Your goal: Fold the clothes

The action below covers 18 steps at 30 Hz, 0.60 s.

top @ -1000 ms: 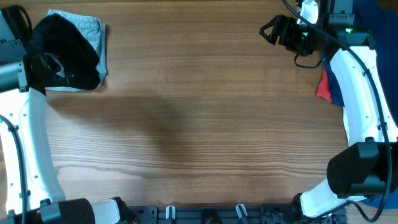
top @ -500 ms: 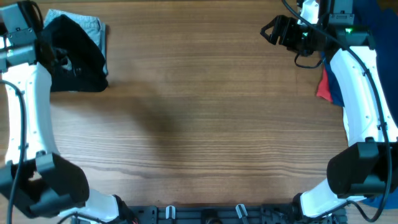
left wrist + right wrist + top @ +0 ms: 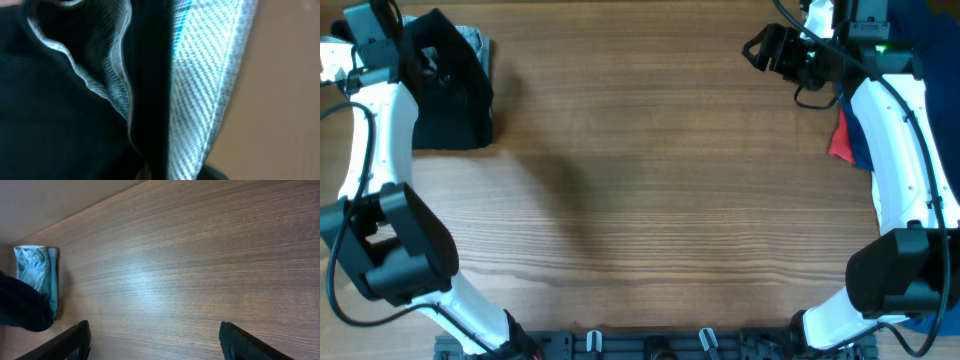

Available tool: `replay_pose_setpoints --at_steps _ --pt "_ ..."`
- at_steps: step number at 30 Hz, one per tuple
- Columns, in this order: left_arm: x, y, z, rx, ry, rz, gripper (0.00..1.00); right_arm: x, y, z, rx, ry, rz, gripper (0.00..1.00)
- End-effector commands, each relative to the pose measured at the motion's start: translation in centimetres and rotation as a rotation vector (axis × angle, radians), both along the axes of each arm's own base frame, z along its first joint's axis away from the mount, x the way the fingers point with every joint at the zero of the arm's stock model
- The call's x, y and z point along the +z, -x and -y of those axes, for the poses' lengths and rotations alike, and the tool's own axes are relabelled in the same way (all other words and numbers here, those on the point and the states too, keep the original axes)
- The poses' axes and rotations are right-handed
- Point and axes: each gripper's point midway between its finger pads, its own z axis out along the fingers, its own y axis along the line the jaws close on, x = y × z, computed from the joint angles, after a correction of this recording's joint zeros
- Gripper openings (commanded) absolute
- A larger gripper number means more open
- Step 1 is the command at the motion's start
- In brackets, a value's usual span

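Black shorts [image 3: 448,95] are being lowered at the table's [image 3: 650,180] far-left corner over denim shorts [image 3: 477,42], directly under the left gripper [image 3: 420,68]; whether its jaws are parted cannot be told. The right gripper [image 3: 154,336] hangs spread, well apart.

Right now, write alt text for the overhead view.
Black shorts are being lowered onto light-blue denim shorts at the wooden table's far left corner, with the left arm reaching over them. The right gripper hangs open at the far right, near red and blue cloth.
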Motion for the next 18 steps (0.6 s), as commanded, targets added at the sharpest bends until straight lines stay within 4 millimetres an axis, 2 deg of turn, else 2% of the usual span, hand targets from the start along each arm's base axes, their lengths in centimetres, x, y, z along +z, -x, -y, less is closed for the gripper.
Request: replay_pose_setpoints --at_steps 1,2,4,5,7,12,14,18 --pt "0.0 -2.3 0.1 -0.012 -0.026 0.063 0.34 -1.4 -0.3 0.0 -0.011 0.012 -0.026 0.83" --pt "-0.2 -2.8 0.1 -0.016 -0.029 0.075 0.43 -1.3 -0.3 0.0 -0.011 0.012 -0.024 0.83" --pt "-0.3 -3.6 0.4 -0.030 -0.042 0.094 0.73 -1.3 -0.4 0.0 -0.011 0.011 -0.019 0.83" --pt "-0.2 -4.2 0.6 -0.056 -0.074 0.094 1.00 -1.3 -0.5 0.0 -0.011 0.011 -0.017 0.83" --pt "0.7 -5.6 0.9 -0.133 -0.181 0.101 1.00 -1.5 -0.7 0.0 -0.011 0.011 -0.018 0.83" --pt "3.0 -6.9 1.9 -0.276 -0.337 0.100 1.00 -3.0 -1.0 0.0 -0.026 0.000 -0.059 0.83" --pt "3.1 -7.0 3.5 -0.411 -0.357 0.059 1.00 -3.8 -1.1 -0.4 -0.014 -0.002 -0.074 0.83" --pt "3.2 -5.4 7.3 -0.693 -0.380 -0.040 1.00 -3.7 -1.0 -2.3 0.115 0.071 -0.016 0.83"
